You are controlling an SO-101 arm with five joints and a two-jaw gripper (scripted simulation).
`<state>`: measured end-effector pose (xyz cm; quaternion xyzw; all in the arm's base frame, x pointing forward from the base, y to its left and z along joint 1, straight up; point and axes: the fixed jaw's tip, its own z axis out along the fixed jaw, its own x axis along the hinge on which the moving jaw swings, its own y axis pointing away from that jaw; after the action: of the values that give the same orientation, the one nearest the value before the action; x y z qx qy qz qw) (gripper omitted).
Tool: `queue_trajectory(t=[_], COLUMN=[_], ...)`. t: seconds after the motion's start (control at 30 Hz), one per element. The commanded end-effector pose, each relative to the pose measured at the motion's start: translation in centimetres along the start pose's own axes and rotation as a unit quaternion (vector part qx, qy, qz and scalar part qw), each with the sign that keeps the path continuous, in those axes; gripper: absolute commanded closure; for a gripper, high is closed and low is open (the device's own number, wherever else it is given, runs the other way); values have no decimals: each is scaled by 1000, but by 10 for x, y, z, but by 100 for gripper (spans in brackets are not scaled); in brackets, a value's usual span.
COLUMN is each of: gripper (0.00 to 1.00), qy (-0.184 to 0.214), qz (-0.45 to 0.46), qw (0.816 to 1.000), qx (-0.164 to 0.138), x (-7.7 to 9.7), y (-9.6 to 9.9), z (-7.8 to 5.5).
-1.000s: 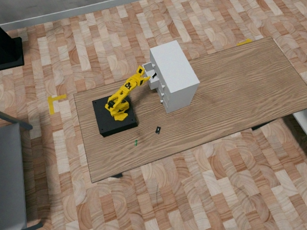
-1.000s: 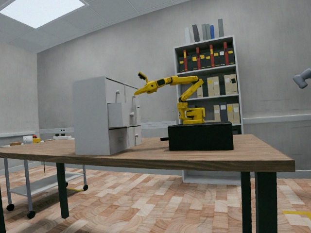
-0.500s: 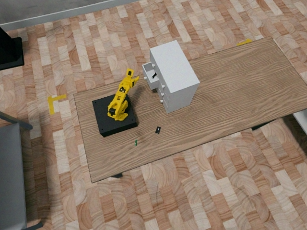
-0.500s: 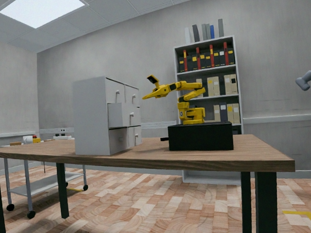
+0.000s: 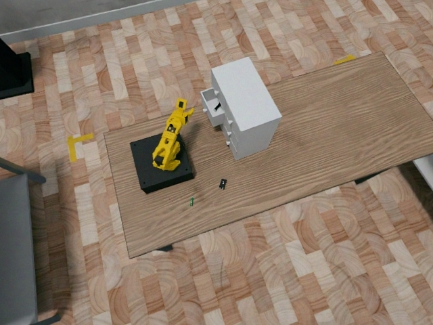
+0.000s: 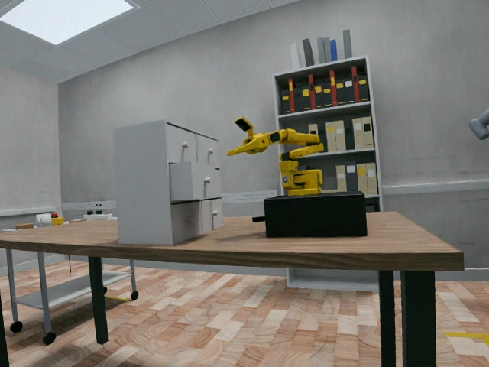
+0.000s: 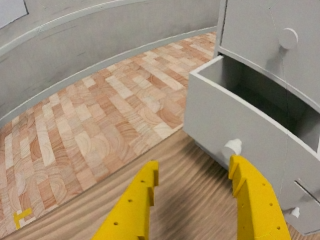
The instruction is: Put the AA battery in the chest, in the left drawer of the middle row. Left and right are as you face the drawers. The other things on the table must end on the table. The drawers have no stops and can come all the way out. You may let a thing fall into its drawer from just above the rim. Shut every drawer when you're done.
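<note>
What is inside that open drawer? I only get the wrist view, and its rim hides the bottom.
Observer: From the top, a thin dark stick lies in the open drawer.
Operator: Anything lying on the table?
Observer: A small green thing and a black piece, both near the black base.
Operator: Other drawers?
Observer: From the side, all the others on the chest look shut.
</note>
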<state>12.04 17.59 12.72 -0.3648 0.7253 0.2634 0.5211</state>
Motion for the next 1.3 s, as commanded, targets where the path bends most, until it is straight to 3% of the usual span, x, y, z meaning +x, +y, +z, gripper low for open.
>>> queue_trajectory(t=[0.0, 0.57, 0.87, 1.27], gripper=[79, 79, 79, 79], qy=[14, 13, 11, 10], qz=[5, 19, 25, 25], qw=[1000, 999, 998, 998], qx=[-5, 37, 55, 55], x=[8, 24, 23, 26], y=[2, -18, -27, -28], z=[0, 31, 28, 31])
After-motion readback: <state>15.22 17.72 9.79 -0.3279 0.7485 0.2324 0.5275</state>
